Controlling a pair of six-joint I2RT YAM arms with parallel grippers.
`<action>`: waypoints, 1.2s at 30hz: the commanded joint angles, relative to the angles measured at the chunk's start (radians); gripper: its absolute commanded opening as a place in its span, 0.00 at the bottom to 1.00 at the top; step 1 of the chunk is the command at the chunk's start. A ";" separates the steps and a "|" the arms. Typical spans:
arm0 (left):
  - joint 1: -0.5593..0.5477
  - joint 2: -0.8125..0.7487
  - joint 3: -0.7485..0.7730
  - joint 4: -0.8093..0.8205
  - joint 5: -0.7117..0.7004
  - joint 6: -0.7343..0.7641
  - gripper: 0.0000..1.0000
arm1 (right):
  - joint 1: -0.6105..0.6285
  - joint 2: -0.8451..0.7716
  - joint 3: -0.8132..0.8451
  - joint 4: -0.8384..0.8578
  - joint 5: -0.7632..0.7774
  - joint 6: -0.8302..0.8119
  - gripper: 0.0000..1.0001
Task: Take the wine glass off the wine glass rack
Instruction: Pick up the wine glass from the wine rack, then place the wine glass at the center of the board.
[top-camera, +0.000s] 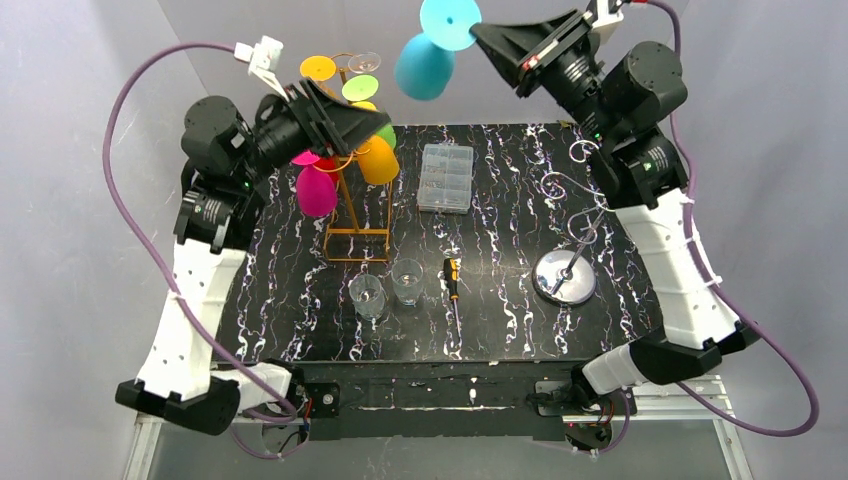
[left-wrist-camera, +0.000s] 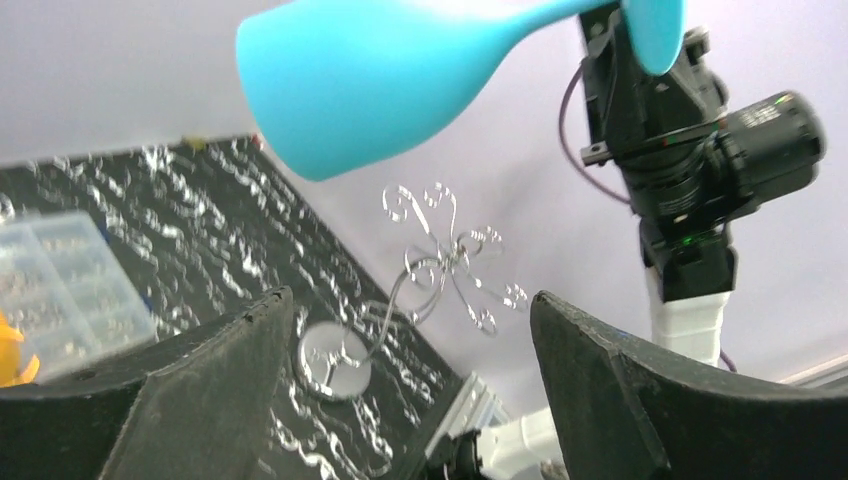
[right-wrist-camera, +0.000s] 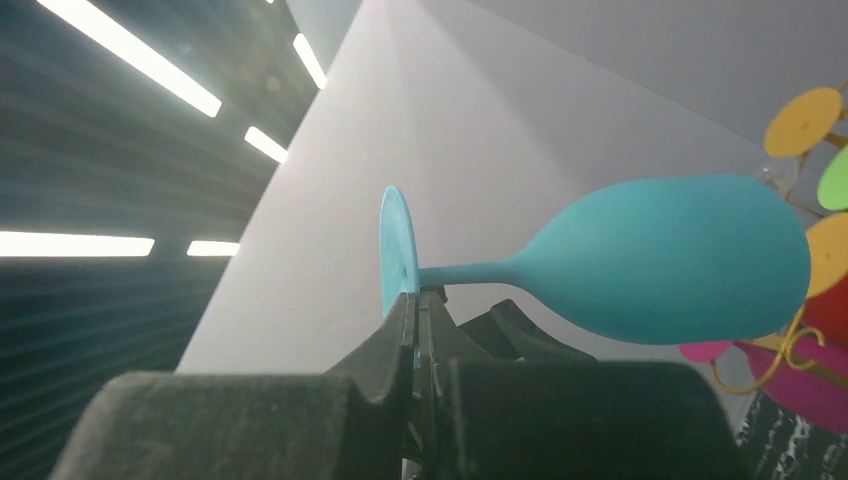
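A teal wine glass (top-camera: 425, 65) (right-wrist-camera: 670, 260) hangs high in the air, upside down, clear of the gold wine glass rack (top-camera: 357, 235). My right gripper (top-camera: 480, 32) (right-wrist-camera: 418, 300) is shut on the rim of its round foot. The same glass's bowl (left-wrist-camera: 380, 80) fills the top of the left wrist view. My left gripper (top-camera: 350, 120) (left-wrist-camera: 410, 320) stands open beside the top of the gold rack, nothing between its fingers. A magenta glass (top-camera: 316, 192) and an orange glass (top-camera: 378, 160) still hang on the rack, partly hidden by the left gripper.
An empty silver wire rack (top-camera: 565, 275) (left-wrist-camera: 440, 260) stands at the right. A clear plastic box (top-camera: 446, 178) lies mid-table. Two clear tumblers (top-camera: 367, 295) (top-camera: 407, 280) and a screwdriver (top-camera: 452, 280) sit near the front. Grey walls surround the black marbled table (top-camera: 500, 330).
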 joint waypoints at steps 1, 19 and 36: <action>0.103 0.068 0.033 0.343 0.178 -0.171 0.86 | -0.069 0.066 0.050 0.195 -0.129 0.180 0.01; 0.224 0.296 0.028 0.908 0.358 -0.526 0.66 | -0.183 0.099 -0.109 0.583 -0.287 0.550 0.01; 0.216 0.445 0.119 1.237 0.375 -0.819 0.56 | -0.192 0.123 -0.152 0.680 -0.301 0.658 0.01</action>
